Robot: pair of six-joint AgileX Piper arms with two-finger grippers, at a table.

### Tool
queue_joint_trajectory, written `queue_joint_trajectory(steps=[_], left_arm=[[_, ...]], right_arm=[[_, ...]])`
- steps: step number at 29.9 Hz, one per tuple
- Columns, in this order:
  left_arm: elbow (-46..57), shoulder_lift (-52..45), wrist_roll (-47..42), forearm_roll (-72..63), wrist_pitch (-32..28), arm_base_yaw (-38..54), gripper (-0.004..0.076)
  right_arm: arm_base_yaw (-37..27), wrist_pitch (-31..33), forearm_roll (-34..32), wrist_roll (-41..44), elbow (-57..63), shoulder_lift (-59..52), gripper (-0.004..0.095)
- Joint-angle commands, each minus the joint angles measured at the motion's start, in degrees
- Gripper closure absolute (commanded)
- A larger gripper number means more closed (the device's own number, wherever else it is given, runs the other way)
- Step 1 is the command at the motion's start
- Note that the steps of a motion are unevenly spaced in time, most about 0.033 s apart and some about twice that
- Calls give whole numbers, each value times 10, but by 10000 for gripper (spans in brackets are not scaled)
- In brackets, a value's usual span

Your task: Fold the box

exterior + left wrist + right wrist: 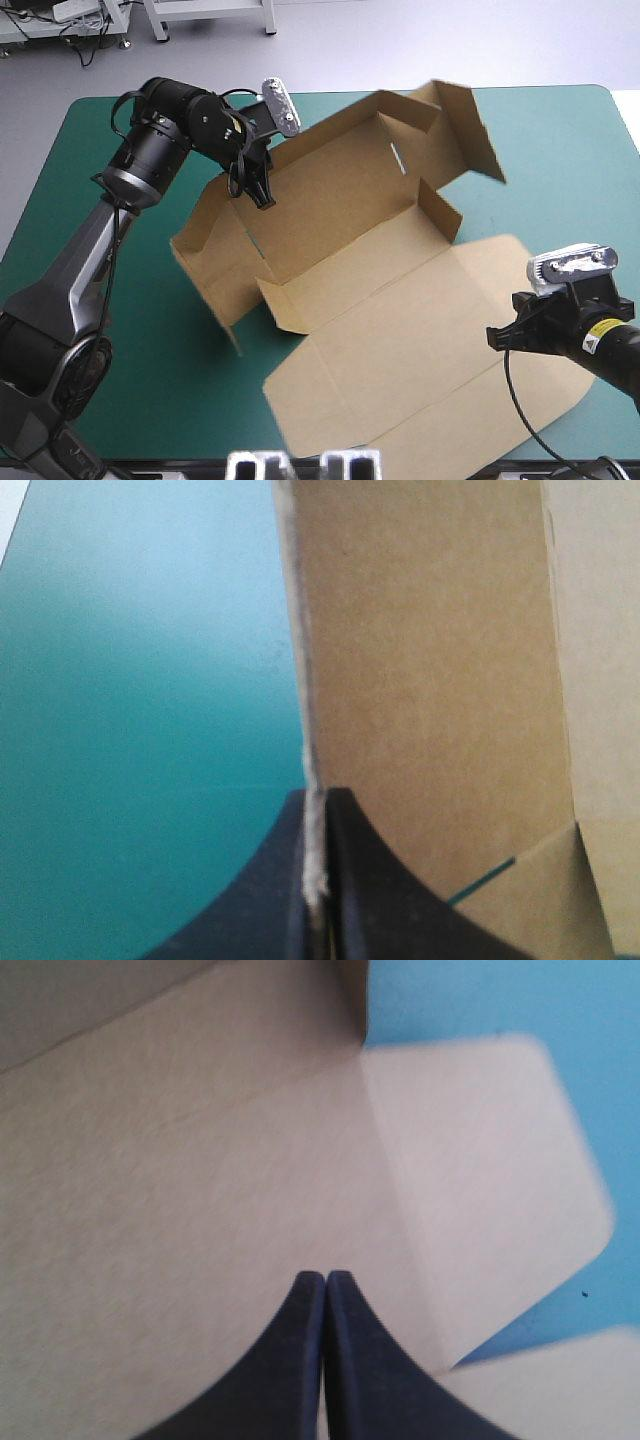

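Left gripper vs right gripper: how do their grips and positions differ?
Grip: the left gripper is shut on the box, with a raised wall's edge between its fingers. The right gripper is shut with nothing between its fingers.
Position: the left gripper is at the box's upright far-left wall. The right gripper is over the flat lid panel at the near right.
Shared: both have their black fingers together.

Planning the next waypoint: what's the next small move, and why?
Probably bring the right gripper, shut and empty above the flat lid panel, toward the low near wall to raise it. The left gripper is shut on the box at its tall wall, so that side looks steadied.
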Motion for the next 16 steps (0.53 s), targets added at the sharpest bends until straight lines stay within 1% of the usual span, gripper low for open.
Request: queue_joint_trajectory(steps=[1,4,7,12,16], left_arm=[[-20,-32,19,52,-33,-32,734],[-20,-32,19,86,-68,-54,734],[-20,-32,21,88,-100,-68,734],[-18,-32,51,86,-106,-93,734],[1,-33,73,86,-117,-94,734]], right_arm=[[0,-65,-7,1,-33,1,928],[0,-71,-26,1,-58,3,928],[0,-62,-40,3,-100,18,928],[0,-41,-52,3,-180,62,928],[0,-40,-59,-3,-239,107,928]])
